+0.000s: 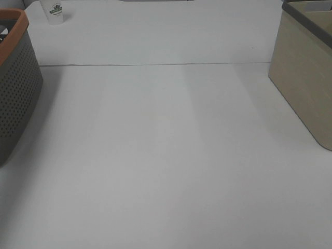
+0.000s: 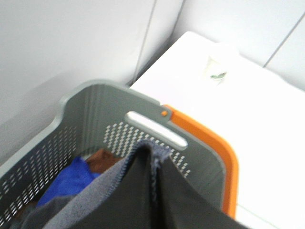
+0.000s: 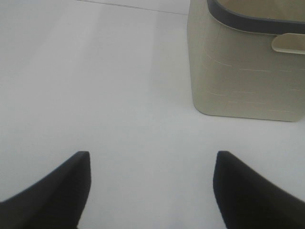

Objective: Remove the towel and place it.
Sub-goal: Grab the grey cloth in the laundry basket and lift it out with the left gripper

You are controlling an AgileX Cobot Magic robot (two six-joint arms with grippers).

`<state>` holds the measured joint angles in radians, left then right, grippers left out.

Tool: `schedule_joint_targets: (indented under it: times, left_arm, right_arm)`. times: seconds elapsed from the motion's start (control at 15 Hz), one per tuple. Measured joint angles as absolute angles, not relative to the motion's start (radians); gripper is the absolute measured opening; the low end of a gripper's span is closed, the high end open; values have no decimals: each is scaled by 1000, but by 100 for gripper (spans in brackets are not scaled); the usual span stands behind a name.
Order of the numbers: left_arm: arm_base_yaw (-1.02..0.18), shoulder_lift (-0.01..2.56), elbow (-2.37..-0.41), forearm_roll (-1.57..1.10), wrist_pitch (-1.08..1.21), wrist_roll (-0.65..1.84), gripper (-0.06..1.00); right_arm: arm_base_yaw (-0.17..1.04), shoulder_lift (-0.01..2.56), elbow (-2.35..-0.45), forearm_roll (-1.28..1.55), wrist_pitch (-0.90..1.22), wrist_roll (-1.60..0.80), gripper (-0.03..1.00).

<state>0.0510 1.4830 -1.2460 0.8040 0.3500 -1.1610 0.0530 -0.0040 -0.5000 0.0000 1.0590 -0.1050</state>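
The towel (image 2: pixel 90 195), dark grey terry with a stitched hem, hangs pinched between the dark fingers of my left gripper (image 2: pixel 153 160), which is shut on it above the perforated grey basket (image 2: pixel 95 105) with an orange rim. The towel's lower part is out of frame. My right gripper (image 3: pixel 152 155) is open and empty over the bare white table (image 3: pixel 119 95), in front of a beige bin (image 3: pixel 243 71). Neither gripper nor the towel shows in the exterior high view, where the basket (image 1: pixel 15 88) stands at the left edge.
A blue cloth (image 2: pixel 71 179) and a brown cloth (image 2: pixel 102 160) lie inside the basket. A white paper cup (image 1: pixel 53 11) stands at the back left, also seen in the left wrist view (image 2: pixel 217 71). The beige bin (image 1: pixel 306 78) stands at the right edge.
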Motion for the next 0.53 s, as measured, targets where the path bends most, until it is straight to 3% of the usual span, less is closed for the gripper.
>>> schedule_joint_targets:
  times: [0.2, 0.53]
  left_arm:
    - [51, 1396, -1246, 805, 172, -1135, 0]
    - [51, 1361, -1370, 811, 91, -1072, 0]
  right_arm:
    - [53, -4, -500, 0, 1059, -105, 71]
    - [53, -4, -500, 0, 1059, -105, 71]
